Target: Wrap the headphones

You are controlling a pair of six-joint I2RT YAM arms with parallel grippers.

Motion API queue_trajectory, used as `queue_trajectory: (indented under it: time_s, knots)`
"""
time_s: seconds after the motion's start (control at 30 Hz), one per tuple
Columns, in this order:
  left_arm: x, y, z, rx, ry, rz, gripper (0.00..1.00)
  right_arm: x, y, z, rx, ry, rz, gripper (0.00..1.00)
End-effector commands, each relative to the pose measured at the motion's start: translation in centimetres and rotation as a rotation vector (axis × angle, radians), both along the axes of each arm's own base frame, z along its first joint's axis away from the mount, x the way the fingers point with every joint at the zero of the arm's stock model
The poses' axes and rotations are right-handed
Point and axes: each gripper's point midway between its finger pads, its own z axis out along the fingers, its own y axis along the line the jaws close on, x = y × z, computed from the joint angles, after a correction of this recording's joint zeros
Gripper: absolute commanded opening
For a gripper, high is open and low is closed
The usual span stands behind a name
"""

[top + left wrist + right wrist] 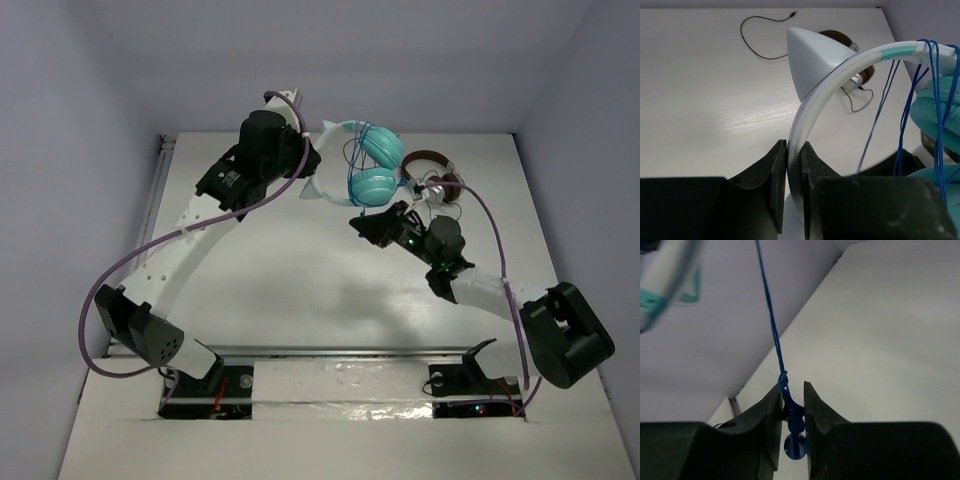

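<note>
The teal headphones (372, 165) hang above the table's far middle, with a pale headband (810, 115) that carries a pointed white ear (815, 60). My left gripper (794, 147) is shut on that headband; in the top view it (305, 175) sits left of the earcups. Several loops of thin blue cable (935, 100) lie around the teal earcups (935, 112). My right gripper (792, 390) is shut on the cable's blue plug end (795, 427), and the cable (771, 320) runs taut up from it. In the top view the right gripper (372, 222) is just below the earcups.
Brown-and-silver headphones (435, 178) lie on the table right of the teal pair, their black cable (760, 37) trailing across the white surface. Grey walls close in the table at the back and both sides.
</note>
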Motion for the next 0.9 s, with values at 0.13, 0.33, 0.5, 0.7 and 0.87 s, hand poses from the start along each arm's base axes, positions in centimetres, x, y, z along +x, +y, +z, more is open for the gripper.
queue_trajectory:
  time_s: [0.13, 0.33, 0.5, 0.7, 0.87]
  knots:
    - [4.8, 0.7, 3.1, -0.218, -0.159, 0.203, 0.00, -3.5, 1.1, 2.3, 0.196, 0.173, 0.141, 0.15]
    - [5.8, 2.1, 0.1, -0.224, -0.167, 0.311, 0.00, -4.9, 2.9, 1.5, 0.268, 0.285, 0.227, 0.15]
    - [6.3, 3.7, -4.2, -0.169, -0.153, 0.399, 0.00, -5.9, 4.1, 1.0, 0.326, 0.338, 0.282, 0.16]
    - [5.5, 4.7, -10.6, -0.082, -0.105, 0.455, 0.00, -6.1, 4.6, 0.9, 0.413, 0.405, 0.314, 0.17]
    - [3.5, 3.5, -15.3, -0.047, -0.047, 0.435, 0.00, -5.1, 4.6, 0.5, 0.476, 0.473, 0.267, 0.21]
